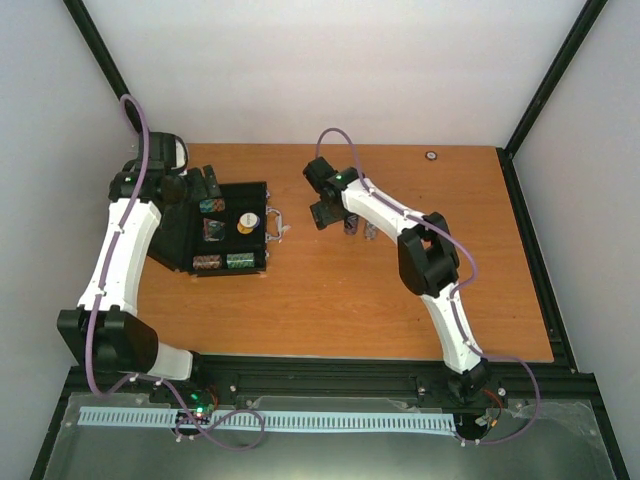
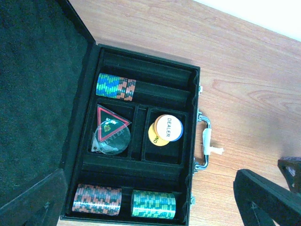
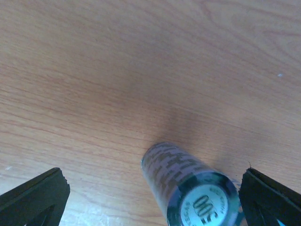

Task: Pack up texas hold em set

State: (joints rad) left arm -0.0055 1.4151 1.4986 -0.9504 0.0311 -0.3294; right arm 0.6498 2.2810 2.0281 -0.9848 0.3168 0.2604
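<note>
The black case (image 1: 190,245) lies open at the table's left, its lid (image 2: 37,94) folded back. In its tray lie a blue-and-red chip stack (image 2: 116,87), a red stack (image 2: 96,199) and a green stack (image 2: 154,204). The middle wells hold a triangular token (image 2: 112,118) and round dealer discs (image 2: 165,129). My left gripper (image 1: 205,188) (image 2: 150,207) hovers open above the case. Near the table's middle a purple striped chip stack (image 3: 171,172) (image 1: 350,227) stands upright. My right gripper (image 3: 153,202) (image 1: 335,215) is open around it, and the stack sits close to the right finger (image 3: 273,200).
A second small chip stack (image 1: 368,232) stands just right of the purple one. The case's silver handle (image 2: 204,141) points toward the table's middle. A small round object (image 1: 432,155) lies near the far edge. Black frame posts (image 1: 545,85) rise at the back corners.
</note>
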